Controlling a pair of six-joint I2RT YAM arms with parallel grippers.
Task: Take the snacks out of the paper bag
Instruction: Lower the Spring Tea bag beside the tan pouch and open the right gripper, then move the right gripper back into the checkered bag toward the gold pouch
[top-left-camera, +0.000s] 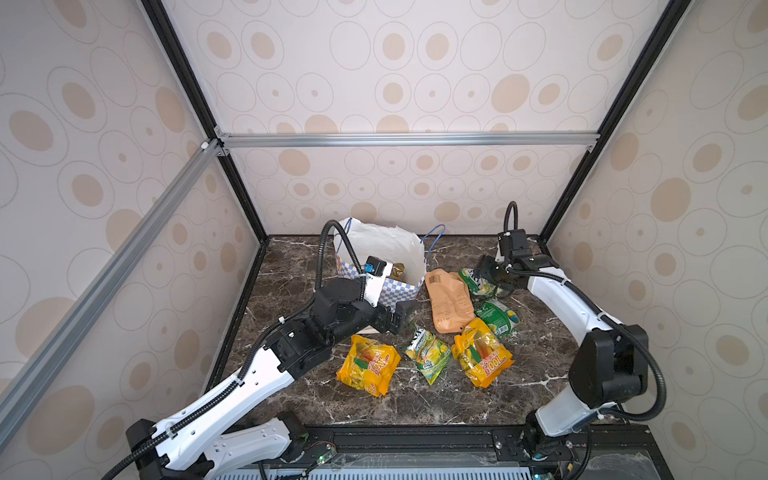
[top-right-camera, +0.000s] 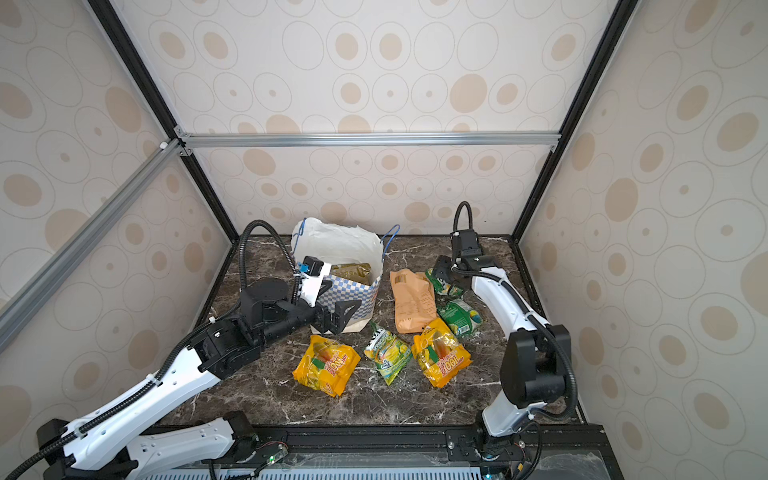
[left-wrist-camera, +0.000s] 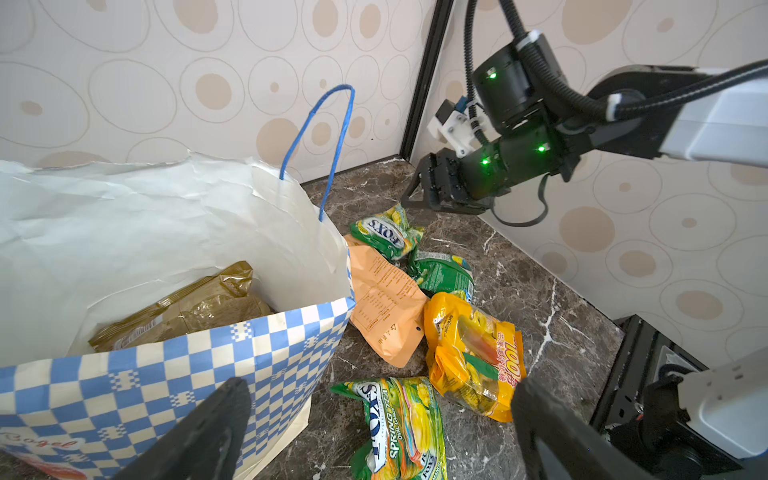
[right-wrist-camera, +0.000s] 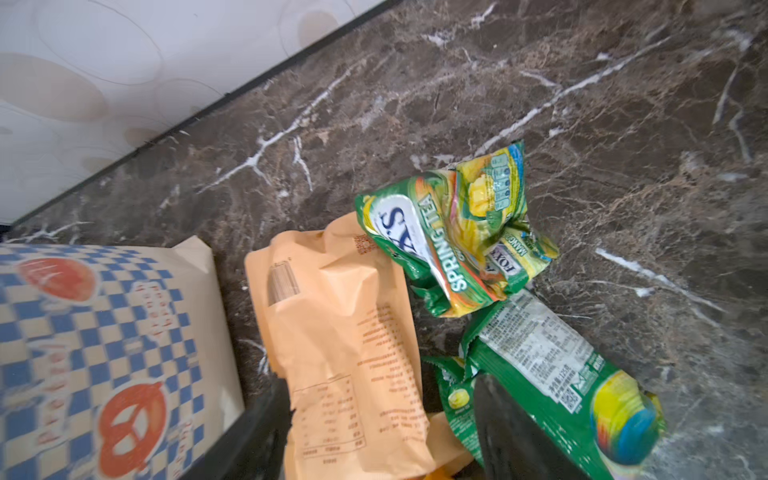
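The paper bag (top-left-camera: 382, 253) (top-right-camera: 338, 245) stands upright at the back, and a gold-brown foil bag (left-wrist-camera: 187, 307) lies inside it. On the marble to its right and in front of it lie a tan-orange pouch (top-left-camera: 446, 301) (right-wrist-camera: 345, 332), three green-yellow packets (top-left-camera: 473, 284) (top-left-camera: 498, 318) (top-left-camera: 428, 353) and two yellow-orange packets (top-left-camera: 368, 365) (top-left-camera: 482, 352). My left gripper (top-left-camera: 401, 318) (left-wrist-camera: 382, 440) is open and empty at the bag's near right corner. My right gripper (top-left-camera: 496, 277) (right-wrist-camera: 380, 432) is open above the pouch and the far green packets, holding nothing.
The wallpapered back wall (top-left-camera: 415, 195) stands close behind the bag, and the right wall (top-left-camera: 623, 257) is near the right arm. A black rail (top-left-camera: 415, 436) runs along the table's front edge. Bare marble (top-left-camera: 415, 407) shows in front of the packets.
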